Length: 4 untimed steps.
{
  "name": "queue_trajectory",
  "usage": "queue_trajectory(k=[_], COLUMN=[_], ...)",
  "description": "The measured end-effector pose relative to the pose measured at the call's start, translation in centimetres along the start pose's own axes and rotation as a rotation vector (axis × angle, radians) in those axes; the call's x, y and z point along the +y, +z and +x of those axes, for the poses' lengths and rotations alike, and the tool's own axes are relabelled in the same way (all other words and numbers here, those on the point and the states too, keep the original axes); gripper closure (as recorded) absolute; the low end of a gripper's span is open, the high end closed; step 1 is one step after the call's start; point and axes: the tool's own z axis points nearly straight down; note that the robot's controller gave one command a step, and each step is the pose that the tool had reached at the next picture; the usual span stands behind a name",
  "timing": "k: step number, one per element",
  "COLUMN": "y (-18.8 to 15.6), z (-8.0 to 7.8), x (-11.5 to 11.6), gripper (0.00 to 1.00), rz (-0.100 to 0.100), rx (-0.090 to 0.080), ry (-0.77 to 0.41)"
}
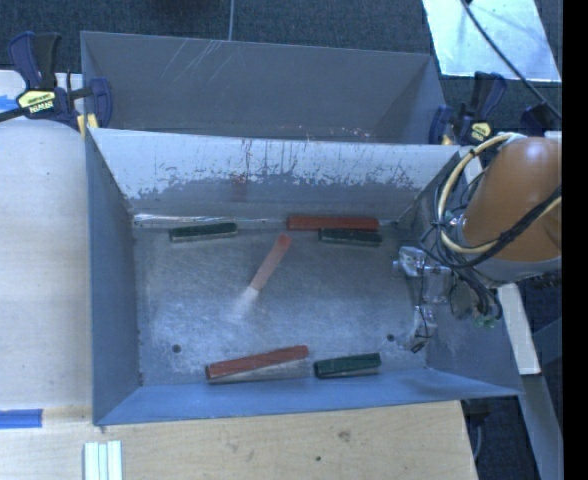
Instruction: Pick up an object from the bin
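arm (509,203) reaches in from right, pincer (419,336) pointing down.

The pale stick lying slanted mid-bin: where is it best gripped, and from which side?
Probably the tan half of the stick, near its middle, from straight above, closing across its narrow width. It lies flat and alone, away from the walls; the whitish end looks soft.

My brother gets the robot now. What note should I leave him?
Gripper: by the right wall of the bin, nothing seen in it.
Things: green stick at front right, nearest it; red stick left of that. Back wall: long red stick, dark stick beside it, left dark stick. Pale stick in the middle.
Done: nothing picked.
Left: grab one, lift it out.
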Motion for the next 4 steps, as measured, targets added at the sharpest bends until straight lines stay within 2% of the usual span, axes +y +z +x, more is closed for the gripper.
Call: queue_trajectory(k=[1, 2, 3, 4], y=[6.4, 6.2, -1.2, 6.1], z=[2.3, 2.4, 1.0, 3.0], x=[5.3, 12.0, 18.2, 15.8], gripper=[0.0, 0.0, 0.0, 0.0], rz=[0.0, -0.002, -0.003, 0.003], rx=[-0.006, -0.011, -0.017, 0.001], ry=[-0.125, -0.156, -0.156, -0.123])
